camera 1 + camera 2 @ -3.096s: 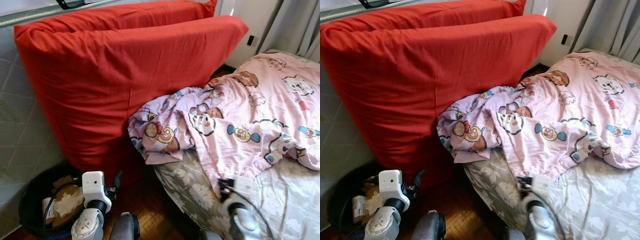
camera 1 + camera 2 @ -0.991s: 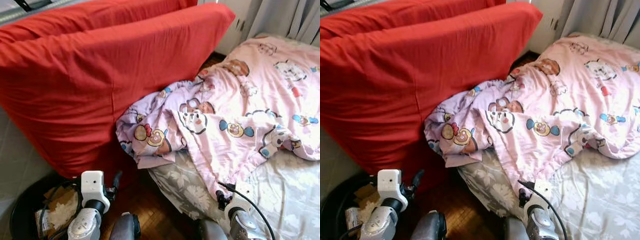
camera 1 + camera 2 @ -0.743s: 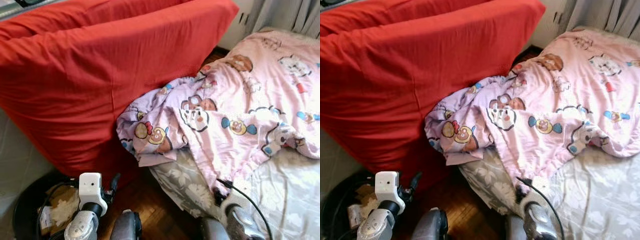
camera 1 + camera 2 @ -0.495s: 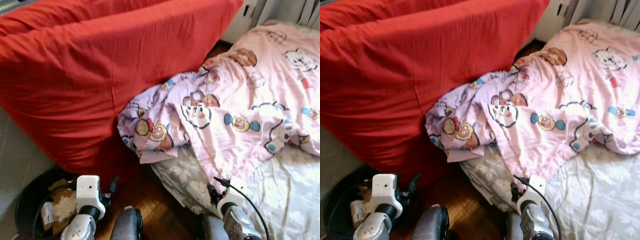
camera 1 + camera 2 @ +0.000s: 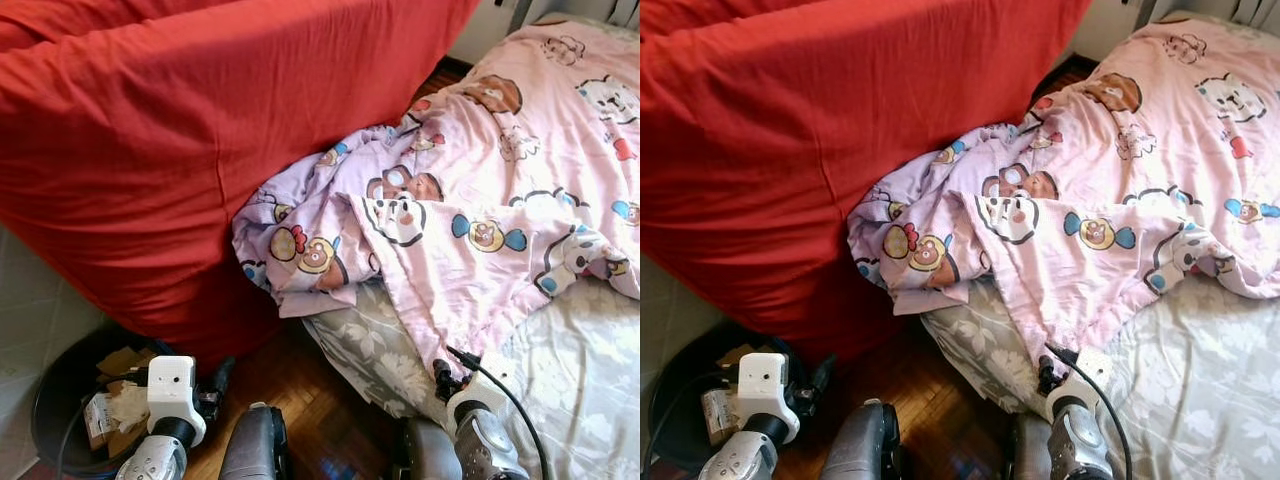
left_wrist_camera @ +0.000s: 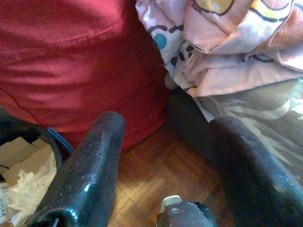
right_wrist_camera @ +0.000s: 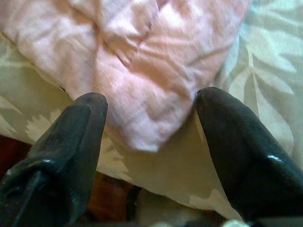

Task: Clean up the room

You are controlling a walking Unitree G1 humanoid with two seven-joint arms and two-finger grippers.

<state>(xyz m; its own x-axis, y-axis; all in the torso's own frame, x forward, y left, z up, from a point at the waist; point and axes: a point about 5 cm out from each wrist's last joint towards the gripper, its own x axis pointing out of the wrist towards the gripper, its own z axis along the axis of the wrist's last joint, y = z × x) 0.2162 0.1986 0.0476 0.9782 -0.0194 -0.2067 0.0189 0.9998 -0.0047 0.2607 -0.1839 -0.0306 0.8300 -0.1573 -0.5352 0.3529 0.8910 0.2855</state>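
Right gripper (image 7: 149, 111) jaws wide open, empty, pink blanket (image 7: 142, 61) corner between fingers. Left gripper (image 6: 165, 137) wide open, empty; one bin (image 5: 60, 390) beside.

Red cushion (image 5: 180, 150) against pink cartoon blanket (image 5: 480, 200) on bed, black bin (image 5: 75, 400) of paper scraps
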